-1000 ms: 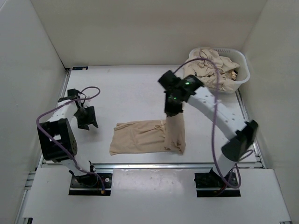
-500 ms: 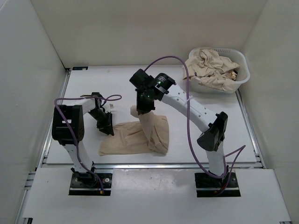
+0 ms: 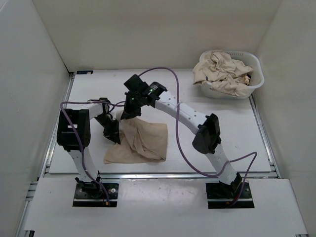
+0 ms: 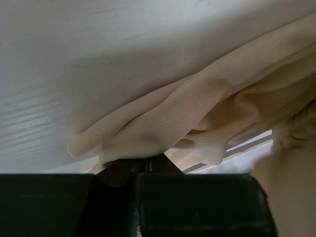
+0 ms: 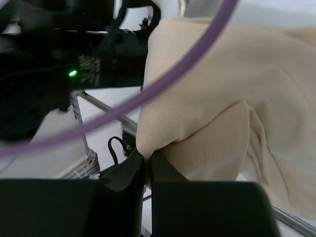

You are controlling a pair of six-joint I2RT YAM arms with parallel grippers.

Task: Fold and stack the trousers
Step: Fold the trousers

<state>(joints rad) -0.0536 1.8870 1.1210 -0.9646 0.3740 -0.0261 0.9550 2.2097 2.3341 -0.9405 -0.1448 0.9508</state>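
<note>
At the far right corner of the white desk sits a white plastic laundry basket, heaped with crumpled beige cloth. Near the desk's front left lie the beige-tan trousers of thin soft fabric, partly folded. The left fingers are closed on their left edge; the right fingers pinch a fold at the far edge.
</note>
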